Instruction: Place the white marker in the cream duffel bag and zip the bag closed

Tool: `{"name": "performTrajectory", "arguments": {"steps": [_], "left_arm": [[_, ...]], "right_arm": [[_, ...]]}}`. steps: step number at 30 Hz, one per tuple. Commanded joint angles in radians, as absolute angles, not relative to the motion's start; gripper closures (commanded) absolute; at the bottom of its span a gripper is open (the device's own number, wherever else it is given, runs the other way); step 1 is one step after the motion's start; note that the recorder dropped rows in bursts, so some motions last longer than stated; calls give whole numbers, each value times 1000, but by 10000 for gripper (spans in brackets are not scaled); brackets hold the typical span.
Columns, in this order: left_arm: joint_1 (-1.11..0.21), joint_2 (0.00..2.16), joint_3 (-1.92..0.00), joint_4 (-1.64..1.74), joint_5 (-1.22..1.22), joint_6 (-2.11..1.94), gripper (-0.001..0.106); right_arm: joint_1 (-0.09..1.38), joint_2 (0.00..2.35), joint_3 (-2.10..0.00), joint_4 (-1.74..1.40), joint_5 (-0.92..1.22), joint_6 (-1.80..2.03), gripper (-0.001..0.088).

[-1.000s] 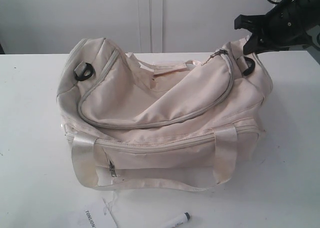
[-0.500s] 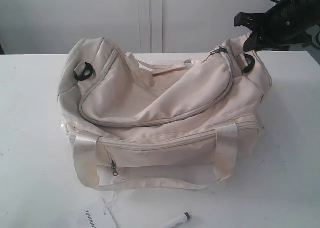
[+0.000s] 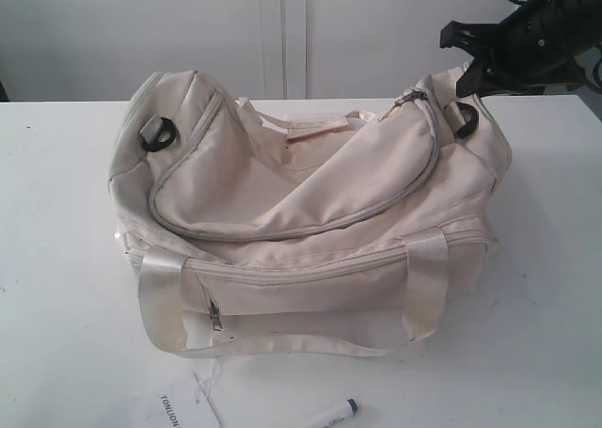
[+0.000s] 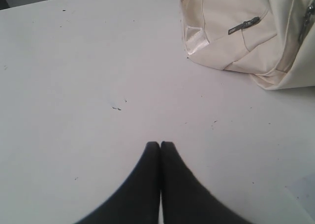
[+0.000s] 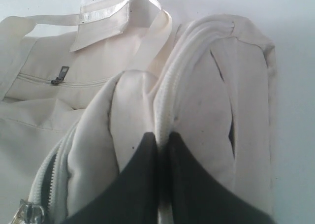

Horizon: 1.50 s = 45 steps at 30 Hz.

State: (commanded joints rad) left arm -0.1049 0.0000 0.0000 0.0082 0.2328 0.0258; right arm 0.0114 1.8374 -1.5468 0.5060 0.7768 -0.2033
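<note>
The cream duffel bag (image 3: 301, 202) lies on the white table, its curved top zipper ending at a metal pull (image 3: 411, 97) near the right end. My right gripper (image 3: 470, 78) is at that end, shut on a ridge of the bag's fabric (image 5: 206, 86); the cloth shows pinched between the fingertips of the right gripper (image 5: 161, 138). The white marker (image 3: 334, 414) with its dark cap lies on the table in front of the bag, far from both grippers. My left gripper (image 4: 160, 144) is shut on nothing, over bare table beside the bag's corner (image 4: 231, 32).
A flat white paper tag (image 3: 179, 409) with printed text lies left of the marker at the front edge. The front pocket's zip pull (image 3: 213, 317) hangs at the lower left. A black ring (image 3: 157, 134) sits on the bag's left end, another (image 3: 464, 116) on its right.
My right gripper has stayed at about the same height with the pinched fabric, not lifting the bag's right end. The marker and tag have not moved.
</note>
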Motion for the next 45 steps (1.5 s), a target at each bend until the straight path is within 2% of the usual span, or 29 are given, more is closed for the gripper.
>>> {"name": "performTrajectory", "arguments": {"steps": [11, 17, 28, 38, 45], "left_arm": [[-105, 0, 0, 0, 229, 23, 1053], [-105, 0, 0, -26, 113, 14, 1053], [-105, 0, 0, -114, 60, -51, 1053], [-105, 0, 0, -155, -149, -190, 1053], [-105, 0, -28, -159, -57, -215, 1053]], "right_arm": [[11, 1837, -1547, 504, 781, -203, 868], [11, 1837, -1547, 504, 779, -203, 868], [11, 1837, -1547, 504, 779, -203, 868], [11, 1837, -1547, 504, 779, -203, 868], [11, 1837, -1547, 504, 779, -203, 868]]}}
